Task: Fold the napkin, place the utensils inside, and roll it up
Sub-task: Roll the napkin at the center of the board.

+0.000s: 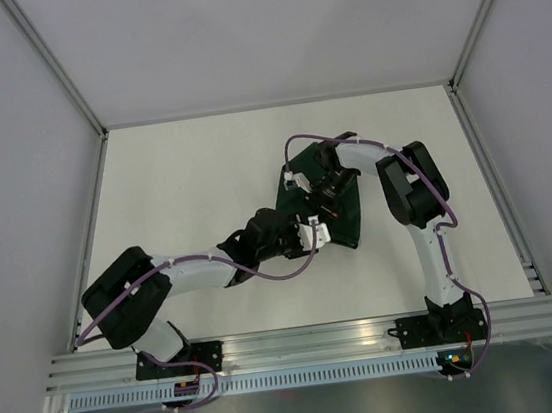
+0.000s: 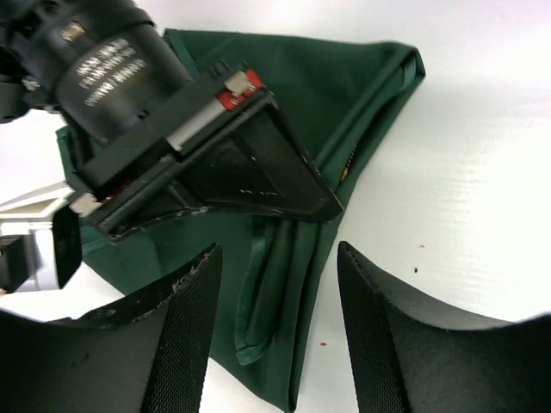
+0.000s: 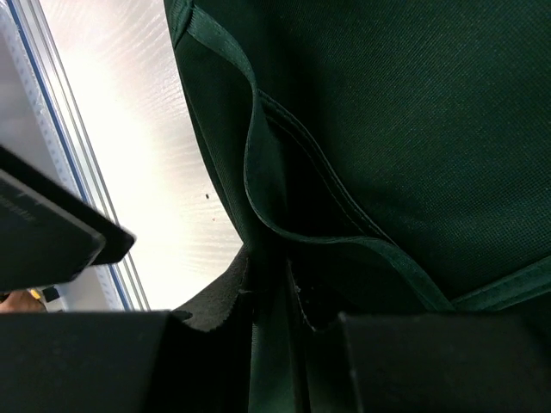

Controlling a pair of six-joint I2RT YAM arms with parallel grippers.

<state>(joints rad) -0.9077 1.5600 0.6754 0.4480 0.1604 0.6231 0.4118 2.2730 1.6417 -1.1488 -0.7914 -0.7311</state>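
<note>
Napkin (image 1: 344,220) lies right of centre on the tabletop (image 1: 183,188), already doubled over into a narrower, roughly triangular shape with loose hemmed layers along one edge. Both arms are crowded over it. A bit of a utensil shows inside the cloth's fold, so I judge this is past the loading step. Right fingers (image 3: 413,361) are clenched on a bunched fold of the cloth; in the right wrist view the hem runs straight down into the narrow gap between them. Left fingers (image 2: 185,318) are released, spread wide just above the cloth's narrow end, with the layered edge lying in the gap and nothing gripped. To do it well, I'd say the left side should come down on the top layer only, close to the hem, and pin or pinch it before the right one carries its fold across. Otherwise the whole napkin slides on the smooth tabletop. Keep the lift low so the lower layers don't drag along. Bring edge to edge, since the hems are already a bit wavy and offset, and a skewed fold will make a lumpy roll. The two wrists are very near each other, almost touching from above, so move one at a time. Let go only once the fold lies flat.
</note>
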